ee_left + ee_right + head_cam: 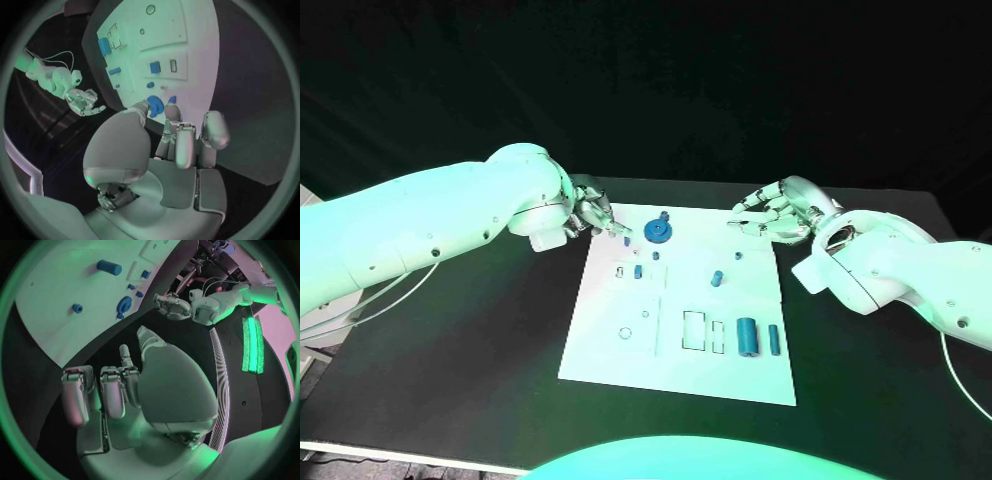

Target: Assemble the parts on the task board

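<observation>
The task board (pixel 678 345) is a white rectangular plate lying flat in the middle of the black table (pixel 459 350), its long side running away from the robot, with outlined slots and small holes across its face. Blue parts sit on it: a round disc-shaped part (pixel 658 235) near the far edge, a small peg (pixel 638 271) just nearer than that on the left half, another small part (pixel 717 278) toward the middle right, and a thick cylinder (pixel 747 337) with a slimmer bar (pixel 773 339) just beside it near the right edge. The left hand (pixel 590 214) hovers at the board's far left corner, just beside the disc-shaped part; its fingers are loosely curled, apart, and grasp nothing. The right hand (pixel 776 212) hangs at the board's far right corner, off the plate's edge and well apart from the cylinder; its fingers are bent but spread, and it holds nothing either.
</observation>
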Available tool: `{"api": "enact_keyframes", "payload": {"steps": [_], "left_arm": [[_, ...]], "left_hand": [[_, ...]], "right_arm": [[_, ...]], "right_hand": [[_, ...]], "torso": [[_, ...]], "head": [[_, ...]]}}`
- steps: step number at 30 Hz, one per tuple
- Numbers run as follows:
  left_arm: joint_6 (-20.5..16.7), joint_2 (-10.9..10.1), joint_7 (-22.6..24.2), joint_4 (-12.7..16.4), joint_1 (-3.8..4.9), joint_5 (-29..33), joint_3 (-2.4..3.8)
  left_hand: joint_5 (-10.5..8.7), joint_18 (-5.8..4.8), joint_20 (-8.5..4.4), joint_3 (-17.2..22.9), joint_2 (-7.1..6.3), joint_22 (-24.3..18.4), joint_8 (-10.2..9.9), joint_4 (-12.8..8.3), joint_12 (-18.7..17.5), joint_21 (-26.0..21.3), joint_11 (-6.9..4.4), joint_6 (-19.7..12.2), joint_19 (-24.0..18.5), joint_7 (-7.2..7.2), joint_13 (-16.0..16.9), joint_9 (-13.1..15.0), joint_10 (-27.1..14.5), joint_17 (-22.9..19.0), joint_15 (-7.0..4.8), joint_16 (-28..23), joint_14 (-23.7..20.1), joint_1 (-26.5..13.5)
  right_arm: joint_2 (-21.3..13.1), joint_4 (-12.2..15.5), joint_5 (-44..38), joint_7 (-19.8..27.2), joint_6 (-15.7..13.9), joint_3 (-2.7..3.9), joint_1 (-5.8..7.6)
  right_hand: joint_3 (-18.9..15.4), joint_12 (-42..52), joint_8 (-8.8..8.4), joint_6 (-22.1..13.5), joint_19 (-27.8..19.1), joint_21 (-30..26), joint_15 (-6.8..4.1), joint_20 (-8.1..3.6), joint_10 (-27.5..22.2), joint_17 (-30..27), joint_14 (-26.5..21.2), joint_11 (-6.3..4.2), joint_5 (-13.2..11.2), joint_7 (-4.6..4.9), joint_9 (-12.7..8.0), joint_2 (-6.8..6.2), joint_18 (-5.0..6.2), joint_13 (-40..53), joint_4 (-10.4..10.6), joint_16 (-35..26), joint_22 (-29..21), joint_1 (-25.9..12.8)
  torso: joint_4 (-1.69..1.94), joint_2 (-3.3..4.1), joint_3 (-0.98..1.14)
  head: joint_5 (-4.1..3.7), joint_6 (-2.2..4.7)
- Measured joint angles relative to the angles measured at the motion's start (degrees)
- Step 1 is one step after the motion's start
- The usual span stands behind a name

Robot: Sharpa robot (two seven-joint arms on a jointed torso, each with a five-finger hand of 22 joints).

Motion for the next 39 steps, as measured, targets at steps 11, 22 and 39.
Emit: {"api": "enact_keyframes", "payload": {"steps": [11, 22, 39], "left_arm": [[3.2, 5.2, 0.4, -8.5, 0.83, 0.0, -0.29], [6.9, 9.6, 0.5, -15.5, 0.86, -0.5, -1.45], [9.0, 12.6, 1.5, -19.4, 0.85, -0.5, -2.03]], "left_hand": [[0.00, 0.01, 0.21, 0.0, 0.00, 1.3, 0.0, 0.0, 1.0, 0.2, -0.19, 0.5, 0.7, -0.11, 1.0, -0.7, 0.7, 0.0, 0.20, 0.4, -0.2, 0.0], [0.00, 0.00, 0.42, 0.0, 0.46, 1.5, 0.0, 0.0, 1.0, 0.2, -0.19, 0.7, 0.9, -0.31, 0.7, -0.9, 0.7, 0.0, 0.20, 0.4, -0.2, -0.5], [-0.23, 0.00, 0.41, -0.5, 0.49, 2.1, 0.0, 0.0, 1.5, 0.7, -0.19, 1.2, 1.3, -0.30, 1.1, -1.5, 0.7, 0.0, 0.19, 0.9, -0.2, -2.7]], "right_arm": [[0.0, 0.2, 0.0, 0.0, 0.0, 0.00, -0.01], [0.1, 0.4, 0.0, 0.0, 0.0, 0.00, 0.00], [0.3, 0.5, 0.0, 0.0, 0.0, 0.00, 0.00]], "right_hand": [[0.0, 0.0, 0.00, 0.0, 0.0, 0.0, 0.00, 0.00, 0.0, 0.0, 0.0, 0.00, 0.0, 0.00, 0.0, 0.00, 0.00, 0.0, 0.0, 0.0, 0.0, 0.0], [0.0, 0.0, 0.00, 0.0, 0.0, 0.0, 0.00, 0.00, 0.0, 0.0, 0.0, 0.00, 0.0, 0.00, 0.0, 0.00, 0.00, 0.0, 0.0, 0.0, 0.0, 0.0], [0.0, 0.0, 0.00, 0.0, 0.0, 0.0, 0.00, 0.00, 0.0, 0.0, 0.0, 0.00, 0.0, 0.00, 0.0, 0.18, 0.00, 0.0, 0.0, 0.0, 0.0, -0.2]], "torso": [[-0.04, 0.18, -0.03], [-0.07, 0.18, -0.09], [-0.15, 0.15, -0.05]], "head": [[0.19, 0.28], [0.13, -0.02], [-0.13, -0.19]]}}
